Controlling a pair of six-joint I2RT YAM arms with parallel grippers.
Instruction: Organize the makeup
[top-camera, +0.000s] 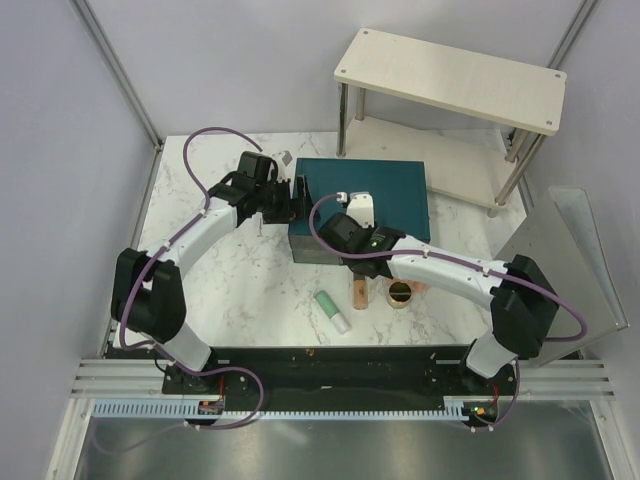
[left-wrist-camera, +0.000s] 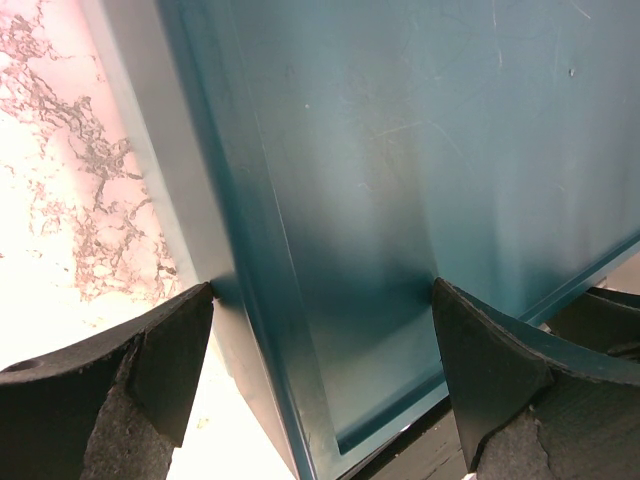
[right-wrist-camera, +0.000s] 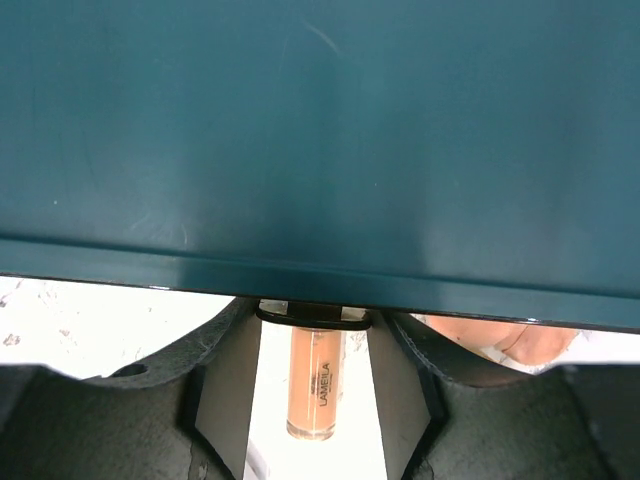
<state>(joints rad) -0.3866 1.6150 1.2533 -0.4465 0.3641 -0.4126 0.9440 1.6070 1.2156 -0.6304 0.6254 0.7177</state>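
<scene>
The teal box stands mid-table. My left gripper is open, its fingers straddling the box's left edge. My right gripper is at the box's front face; in the right wrist view its fingers press on both ends of a dark drawer handle. The peach-tan tube lies right below the handle. The mint-green tube lies left of it. The gold-rimmed compact sits to the right, with a peach-pink pad beside it, which also shows in the right wrist view.
A pale two-tier shelf stands at the back right. A grey metal panel leans at the right table edge. The makeup lies in the strip between the box's front and the arm bases.
</scene>
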